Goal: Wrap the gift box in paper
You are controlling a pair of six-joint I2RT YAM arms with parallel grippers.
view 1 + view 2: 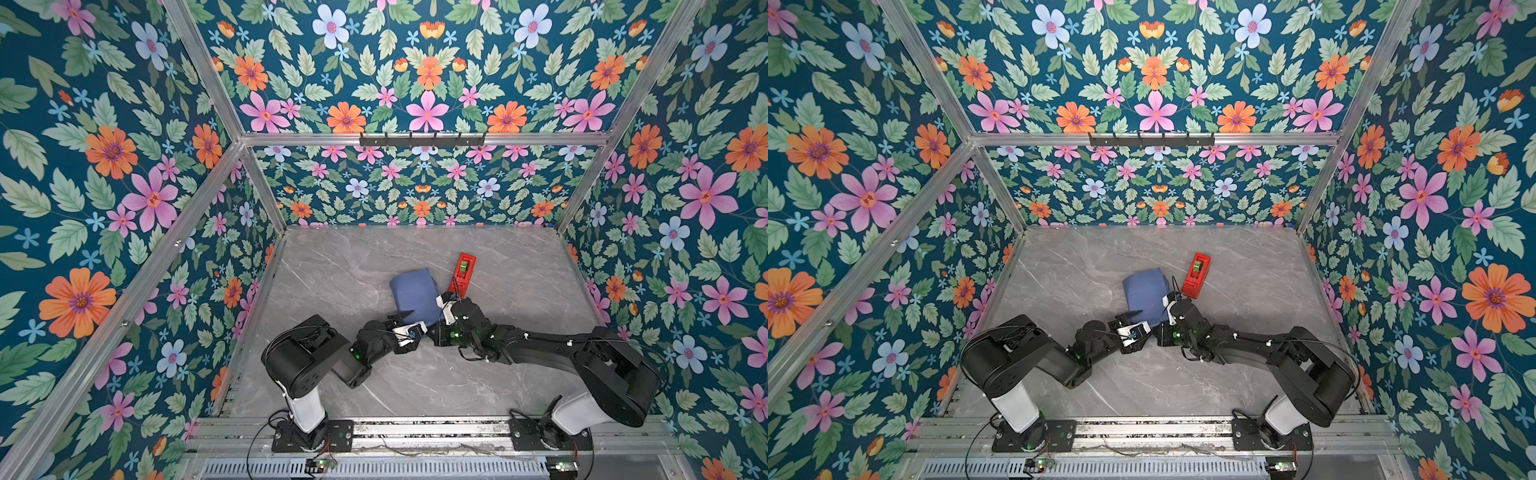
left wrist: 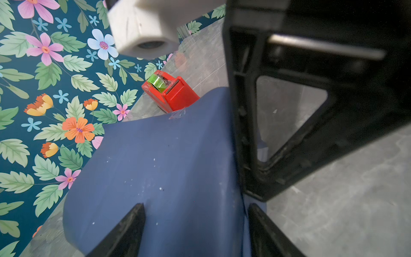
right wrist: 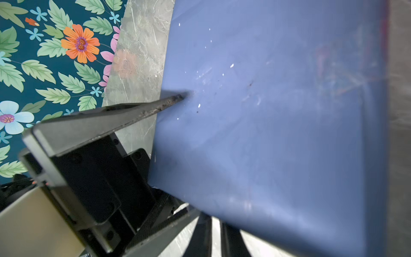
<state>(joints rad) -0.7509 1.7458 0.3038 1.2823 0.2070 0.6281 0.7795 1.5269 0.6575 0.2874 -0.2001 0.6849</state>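
The paper, slate-blue side out, is folded round a flat box shape at the table's middle in both top views; the gift box itself is hidden inside. My left gripper straddles the bundle's near end, jaws wide, shut on it. One of its fingertips presses into the top face and the other lies under the bundle. My right gripper sits at the near right corner. Its fingers are drawn almost together, their tips hidden under the paper's edge, where they pinch a flap.
A red tape dispenser with a green roll stands just beyond the bundle's right side, close to my right wrist. A bit of clear tape sticks on the paper's right edge. The grey marble table is walled in by floral panels.
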